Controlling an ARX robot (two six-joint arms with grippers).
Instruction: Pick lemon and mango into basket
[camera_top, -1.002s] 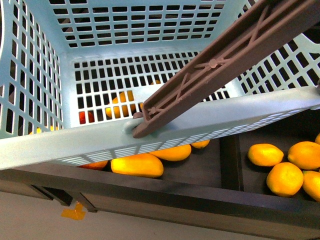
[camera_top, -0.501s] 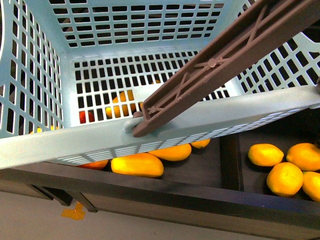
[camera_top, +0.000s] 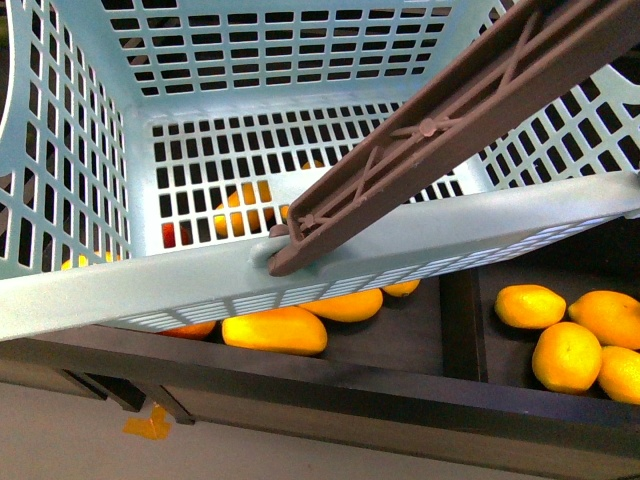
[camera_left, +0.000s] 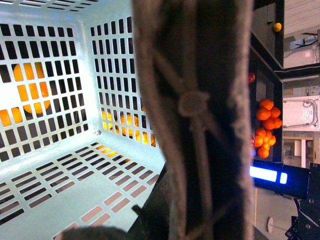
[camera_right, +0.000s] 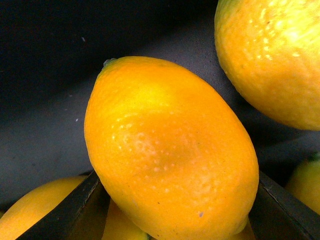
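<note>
Two dark compartments (camera_top: 405, 335) (mangoes (camera_top: 275, 330), lemons (camera_top: 567, 357))

**Right pincer closes around fruit; left pincer a blur**

The right pincer (camera_right: 178, 176) has its two dark fingers (camera_right: 65, 210) set on opposite sides of the lemon (camera_right: 170, 150), each edge lying against the skin, with the fruit filling the gap between them. Of the left pincer (camera_left: 152, 217), the wrist camera shows only dark, blurred forms. They are too unclear to tell how the jaws stand.
</note>
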